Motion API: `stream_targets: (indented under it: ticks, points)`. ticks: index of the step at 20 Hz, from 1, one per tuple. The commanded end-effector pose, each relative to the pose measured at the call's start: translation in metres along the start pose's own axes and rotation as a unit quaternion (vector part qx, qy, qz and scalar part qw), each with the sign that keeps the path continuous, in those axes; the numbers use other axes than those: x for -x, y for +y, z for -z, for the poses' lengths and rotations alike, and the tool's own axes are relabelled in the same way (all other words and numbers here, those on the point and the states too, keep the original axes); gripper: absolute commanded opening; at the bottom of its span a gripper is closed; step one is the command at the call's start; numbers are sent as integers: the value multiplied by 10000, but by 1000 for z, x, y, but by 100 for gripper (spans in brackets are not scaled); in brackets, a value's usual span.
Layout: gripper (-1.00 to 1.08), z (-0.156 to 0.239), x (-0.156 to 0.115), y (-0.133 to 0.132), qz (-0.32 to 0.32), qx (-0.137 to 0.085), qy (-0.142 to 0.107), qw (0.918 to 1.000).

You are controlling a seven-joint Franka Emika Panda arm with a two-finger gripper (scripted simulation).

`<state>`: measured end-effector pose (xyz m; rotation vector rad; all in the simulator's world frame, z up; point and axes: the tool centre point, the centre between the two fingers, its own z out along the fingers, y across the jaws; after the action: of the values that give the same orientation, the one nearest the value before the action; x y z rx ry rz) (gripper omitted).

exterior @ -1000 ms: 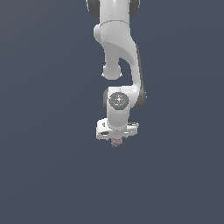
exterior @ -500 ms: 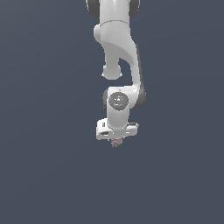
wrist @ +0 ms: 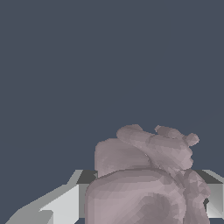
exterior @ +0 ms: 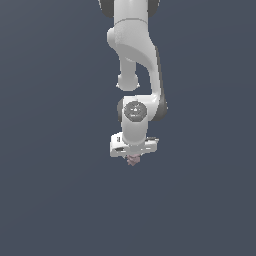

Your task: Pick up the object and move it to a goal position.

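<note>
My pincer [exterior: 133, 156] points straight down, closed on the lumpy pinkish-mauve blob [exterior: 133, 160], which pokes out just below its fingertips. In the wrist view the blob [wrist: 148, 179] sits between my grey fingers [wrist: 65, 203].

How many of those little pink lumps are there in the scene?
1. The single pinkish-mauve blob sits at the tip of the white arm's gripper, between its jaws; the wrist view shows it close up. Nothing else of that kind shows on the plain dark background.
</note>
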<state>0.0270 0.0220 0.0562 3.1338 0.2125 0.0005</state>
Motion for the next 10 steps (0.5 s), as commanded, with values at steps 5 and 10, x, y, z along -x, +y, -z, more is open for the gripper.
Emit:
stream_targets:
  ticks: [5, 10]
  points:
    - [-100, 23, 18, -2, 0, 1, 4, 10000]
    - [-100, 51, 40, -5, 0, 1, 4, 10000]
